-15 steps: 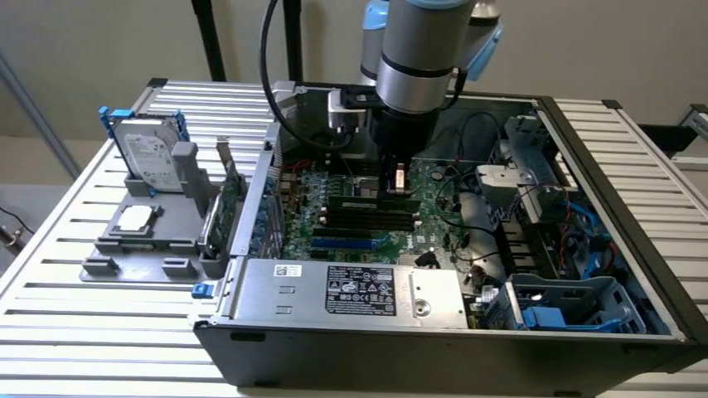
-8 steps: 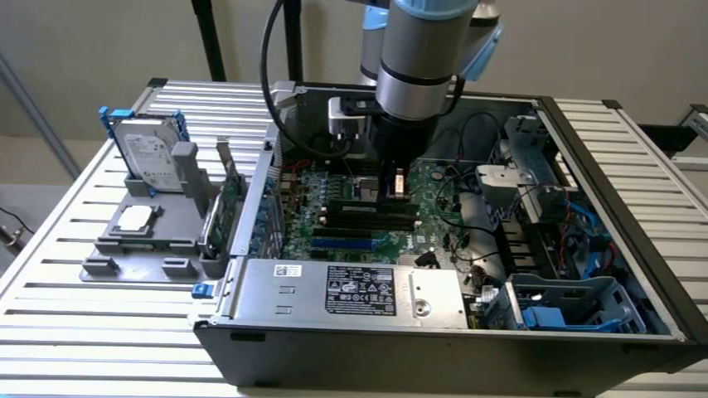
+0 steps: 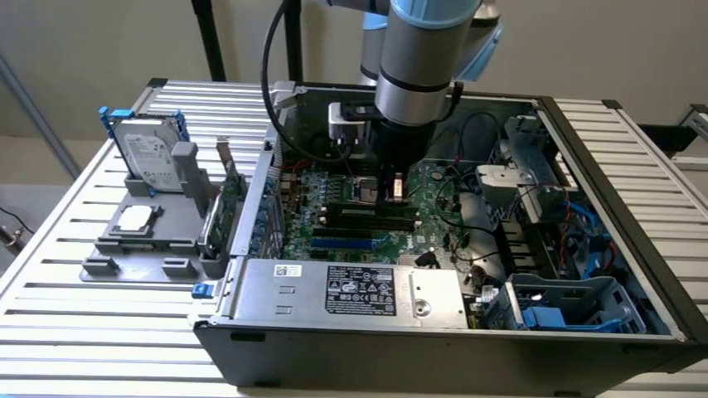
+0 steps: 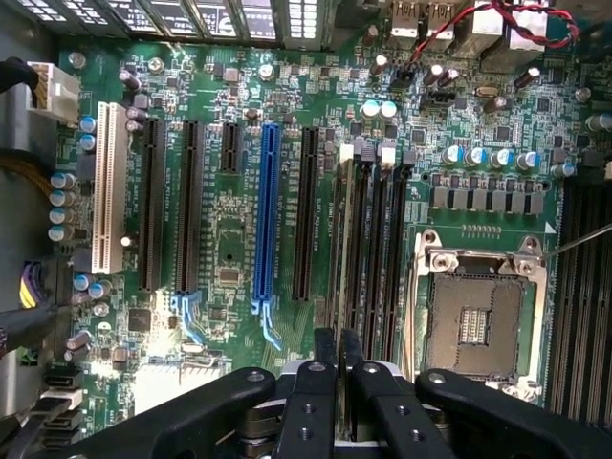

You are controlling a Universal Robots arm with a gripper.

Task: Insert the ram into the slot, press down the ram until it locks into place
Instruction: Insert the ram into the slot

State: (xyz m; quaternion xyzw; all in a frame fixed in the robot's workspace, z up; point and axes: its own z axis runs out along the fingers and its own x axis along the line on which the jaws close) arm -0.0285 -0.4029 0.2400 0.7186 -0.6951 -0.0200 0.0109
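My gripper (image 3: 393, 191) reaches down into the open computer case over the green motherboard (image 4: 229, 249). In the wrist view the gripper (image 4: 338, 349) has its two black fingers almost together, shut on the ram (image 4: 342, 258). The ram shows edge-on as a thin strip. It runs along the slot (image 4: 348, 153), the long black socket nearest the blue slot (image 4: 268, 210), with a pale clip at its far end. Whether the ram is seated in it, I cannot tell. Three more like slots (image 4: 381, 239) lie beside it, towards the processor socket (image 4: 473, 320).
A metal power supply box (image 3: 343, 286) fills the case's front. Cables and a drive cage (image 3: 531, 178) crowd the exterior view's right. Outside the case, on the exterior view's left, a grey fixture (image 3: 144, 236) holds a hard drive (image 3: 149, 153) and an upright card (image 3: 229, 195).
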